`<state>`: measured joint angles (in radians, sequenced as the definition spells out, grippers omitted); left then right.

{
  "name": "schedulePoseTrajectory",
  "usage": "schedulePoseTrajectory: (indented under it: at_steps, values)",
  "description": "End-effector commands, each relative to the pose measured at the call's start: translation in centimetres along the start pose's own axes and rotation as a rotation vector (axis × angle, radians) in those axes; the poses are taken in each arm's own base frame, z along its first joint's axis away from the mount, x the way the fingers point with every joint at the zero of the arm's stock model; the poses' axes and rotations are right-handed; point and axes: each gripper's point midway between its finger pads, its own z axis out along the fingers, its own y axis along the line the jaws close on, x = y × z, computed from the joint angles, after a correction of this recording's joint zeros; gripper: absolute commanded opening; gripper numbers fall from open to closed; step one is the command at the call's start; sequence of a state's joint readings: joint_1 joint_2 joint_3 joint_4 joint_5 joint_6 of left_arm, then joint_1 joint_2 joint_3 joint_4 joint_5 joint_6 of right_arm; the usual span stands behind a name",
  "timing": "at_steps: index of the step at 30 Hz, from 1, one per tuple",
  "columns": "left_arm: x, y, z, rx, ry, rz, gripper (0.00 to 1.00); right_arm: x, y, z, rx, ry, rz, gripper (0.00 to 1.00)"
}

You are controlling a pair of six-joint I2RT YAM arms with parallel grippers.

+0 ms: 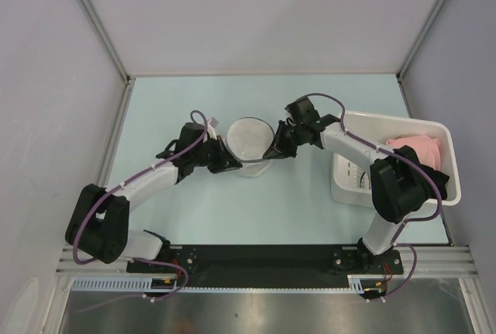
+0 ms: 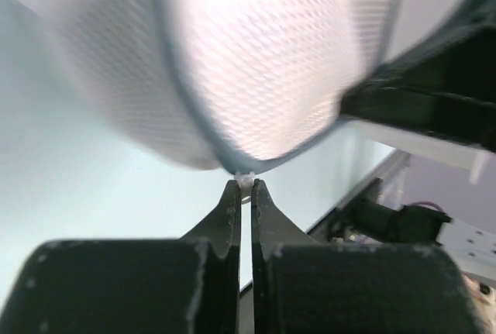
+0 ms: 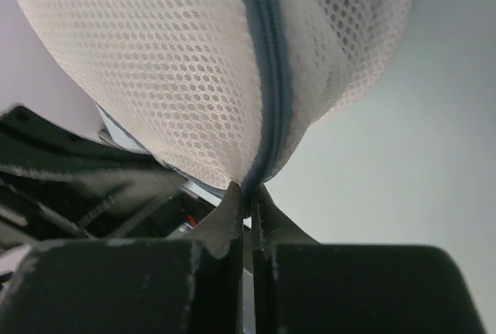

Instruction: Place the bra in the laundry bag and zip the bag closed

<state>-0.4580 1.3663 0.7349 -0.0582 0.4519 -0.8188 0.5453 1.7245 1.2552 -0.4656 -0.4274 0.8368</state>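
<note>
The laundry bag (image 1: 249,142), a round white mesh pouch with a dark zipper rim, hangs between both grippers above the table. My left gripper (image 1: 231,165) is shut on a small white zipper tab (image 2: 246,180) at the bag's rim (image 2: 186,109). My right gripper (image 1: 273,150) is shut on the grey zipper seam (image 3: 267,78) of the bag (image 3: 155,63) at its other side. The olive-green bra is not visible in any view; the mesh hides whatever is inside.
A white rectangular plastic bin (image 1: 446,136) stands at the right, holding a pink garment (image 1: 415,148) and a black garment behind my right arm. Grey walls enclose the pale table (image 1: 194,218) on three sides.
</note>
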Motion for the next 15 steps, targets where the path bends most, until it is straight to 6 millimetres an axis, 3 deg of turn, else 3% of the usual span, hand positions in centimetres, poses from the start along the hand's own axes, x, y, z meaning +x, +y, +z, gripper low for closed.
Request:
schedulePoseTrajectory:
  at_steps: [1, 2, 5, 7, 11, 12, 14, 15]
  values:
    - [-2.8, 4.6, -2.4, -0.158, -0.015, 0.117, 0.0, -2.1, -1.5, -1.6, 0.0, -0.02, -0.134, 0.0]
    - [-3.0, 6.0, -2.9, -0.206, 0.001, 0.102, 0.0, -2.3, -1.5, -1.8, -0.009, -0.021, -0.147, 0.0]
    - [-4.6, 6.1, -3.7, -0.23, -0.011, 0.165, 0.0, -3.0, -1.3, -2.1, -0.03, -0.022, -0.21, 0.0]
    - [-5.0, 4.7, -3.7, -0.182, -0.022, 0.174, 0.0, -3.3, -1.4, -1.6, -0.027, -0.006, -0.226, 0.0]
    - [-4.0, 1.0, -2.8, -0.054, -0.007, 0.173, 0.0, -5.3, -0.4, -0.7, -0.019, -0.022, -0.222, 0.0]
    - [-3.4, 0.4, -2.6, -0.031, 0.0, 0.135, 0.0, -6.5, 0.9, -1.0, -0.028, -0.048, -0.229, 0.0]
    - [-2.9, -1.8, -1.9, 0.063, -0.007, 0.128, 0.0, -6.7, 0.5, -0.3, 0.011, -0.02, -0.171, 0.2]
    - [-2.1, -2.0, -1.6, 0.078, 0.002, 0.061, 0.0, -7.3, 1.3, -0.8, 0.01, -0.032, -0.16, 0.37]
